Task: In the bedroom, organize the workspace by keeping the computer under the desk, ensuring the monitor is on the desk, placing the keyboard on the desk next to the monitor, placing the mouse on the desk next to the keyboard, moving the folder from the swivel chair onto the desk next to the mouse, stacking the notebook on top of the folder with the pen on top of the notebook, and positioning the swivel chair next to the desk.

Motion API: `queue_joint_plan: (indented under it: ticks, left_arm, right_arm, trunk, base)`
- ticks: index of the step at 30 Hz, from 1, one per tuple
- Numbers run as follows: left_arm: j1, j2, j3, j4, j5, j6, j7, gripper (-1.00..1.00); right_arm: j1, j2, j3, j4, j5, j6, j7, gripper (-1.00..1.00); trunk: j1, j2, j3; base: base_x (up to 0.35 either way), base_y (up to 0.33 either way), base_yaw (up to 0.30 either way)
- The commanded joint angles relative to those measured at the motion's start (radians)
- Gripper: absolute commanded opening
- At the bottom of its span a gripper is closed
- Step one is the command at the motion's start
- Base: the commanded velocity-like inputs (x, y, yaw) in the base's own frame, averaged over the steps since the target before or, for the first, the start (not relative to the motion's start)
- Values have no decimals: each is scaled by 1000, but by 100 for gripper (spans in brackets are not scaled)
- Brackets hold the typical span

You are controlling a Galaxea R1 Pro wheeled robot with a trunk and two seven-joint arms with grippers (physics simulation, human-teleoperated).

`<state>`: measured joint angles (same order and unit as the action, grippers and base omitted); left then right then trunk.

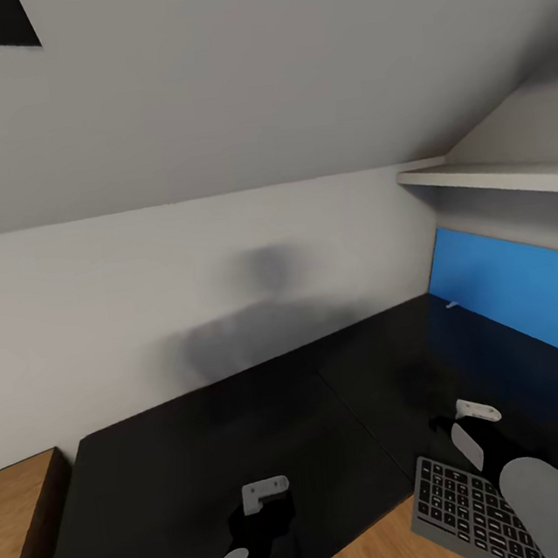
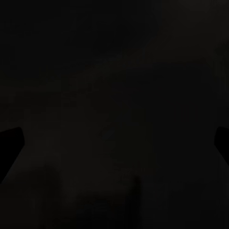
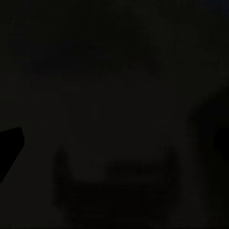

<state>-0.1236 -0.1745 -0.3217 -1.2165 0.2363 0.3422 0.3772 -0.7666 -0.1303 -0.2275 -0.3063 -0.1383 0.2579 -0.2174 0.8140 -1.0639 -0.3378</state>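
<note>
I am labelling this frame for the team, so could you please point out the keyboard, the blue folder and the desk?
keyboard (image 1: 464, 510): head view, on its key field near the lower right.
blue folder (image 1: 514, 288): head view, on the middle of its blue face.
desk (image 1: 207, 465): head view, on a bare part of the glossy black top.

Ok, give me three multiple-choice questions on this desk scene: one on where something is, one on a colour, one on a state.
1. Where is the keyboard?
A. At the desk's near right edge
B. On the wall shelf
C. On the wooden chest

2. What colour is the folder?
A. Red
B. Blue
C. Green

3. How does the keyboard lie?
A. Upside down
B. Standing on its edge
C. Flat, keys up

Answers:
1 A: the keyboard sits at the near right edge of the desk in the head view.
2 B: the folder is bright blue.
3 C: its rows of pale-lettered keys face the camera.
</note>
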Motion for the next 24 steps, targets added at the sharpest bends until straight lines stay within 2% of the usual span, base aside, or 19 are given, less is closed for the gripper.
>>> queue_joint_plan:
  ticks: [1,24]
  left_arm:
    - [-1,0,-1,-1,9,3,8,100]
    - [-1,5,1,-1,11,4,3,100]
  right_arm:
    - [0,0,2,-2,-10,4,-4,100]
    - [0,1,5,10,-9,16,-8,100]
  trunk:
    - [4,-8,-4]
    - [8,-15,-8]
  base:
    - [0,0,0]
    - [-16,0,0]
